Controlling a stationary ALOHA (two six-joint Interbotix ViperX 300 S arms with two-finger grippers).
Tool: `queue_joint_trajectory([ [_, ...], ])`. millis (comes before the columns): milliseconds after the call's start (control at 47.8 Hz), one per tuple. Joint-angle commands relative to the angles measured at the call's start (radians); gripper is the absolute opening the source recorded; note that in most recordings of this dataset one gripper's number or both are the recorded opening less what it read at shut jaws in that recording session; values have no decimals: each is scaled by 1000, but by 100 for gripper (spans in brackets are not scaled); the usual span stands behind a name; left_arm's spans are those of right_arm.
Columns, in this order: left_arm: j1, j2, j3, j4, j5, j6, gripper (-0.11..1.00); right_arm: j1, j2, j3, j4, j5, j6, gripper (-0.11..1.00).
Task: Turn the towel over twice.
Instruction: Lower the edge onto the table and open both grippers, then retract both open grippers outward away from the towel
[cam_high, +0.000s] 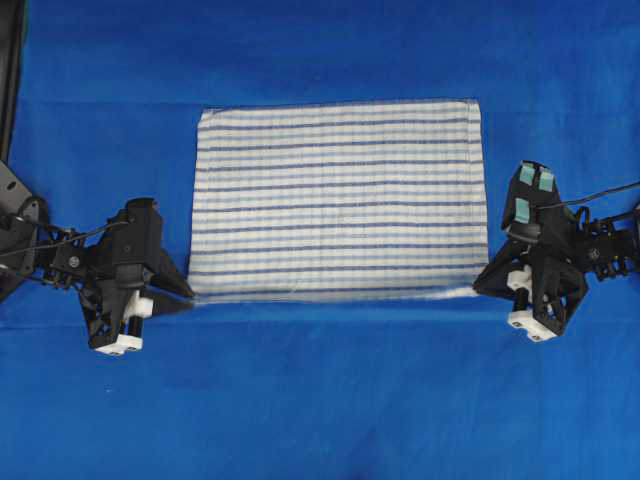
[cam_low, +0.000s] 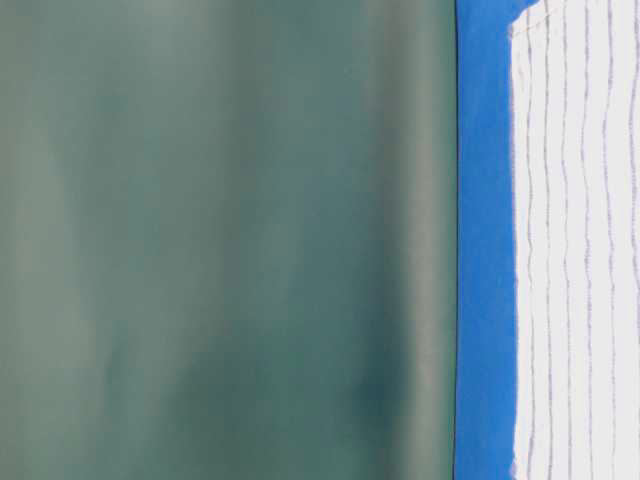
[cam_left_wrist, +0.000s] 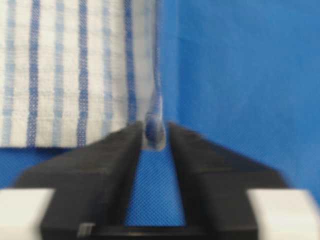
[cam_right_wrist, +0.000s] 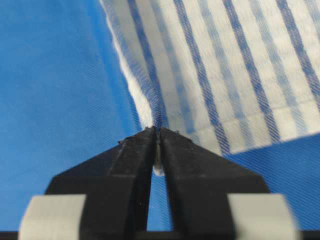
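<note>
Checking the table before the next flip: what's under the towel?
The towel lies flat on the blue table covering, which shows all round it. Anything beneath its middle is covered; no bulge shows.

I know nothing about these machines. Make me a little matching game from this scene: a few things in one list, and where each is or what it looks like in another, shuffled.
Things:
1. towel
2. table cover
3. left claw
4. right claw

Descriptions:
A. plain solid blue
B. at the towel's near right corner
C. white with blue stripes, lying flat
D. at the towel's near left corner

Pairs: 1-C, 2-A, 3-D, 4-B
</note>
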Motion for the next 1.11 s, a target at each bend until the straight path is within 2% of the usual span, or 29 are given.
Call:
queue_joint_trajectory([
  [0,15,-34,-21,2,3,2,37,5,-18,-38,-6,20,-11,36],
  [84,38,-74,-31,3,31,3,61,3,-40,-63,-31,58,-23,60],
  [126,54,-106,-37,5,52,15,71,3,-58,-75,-52,78,-28,67],
  [168,67,-133,-40,6,71,21,79,-2,-84,-89,-86,101,-32,68],
  [209,81,-164,-44,6,83,28,84,-8,-107,-98,-115,114,-35,65],
  [335,123,-268,-40,8,87,75,82,-40,-190,-110,-218,129,-37,62],
  [586,207,-483,6,8,63,262,81,-137,-403,-80,-466,115,-38,62],
  [796,258,-644,34,8,52,331,81,-192,-572,-54,-603,71,-38,62],
  [879,270,-693,51,8,52,350,81,-212,-614,-32,-623,55,-38,62],
  [1089,281,-772,91,8,51,356,81,-247,-652,35,-614,-29,-21,62],
])
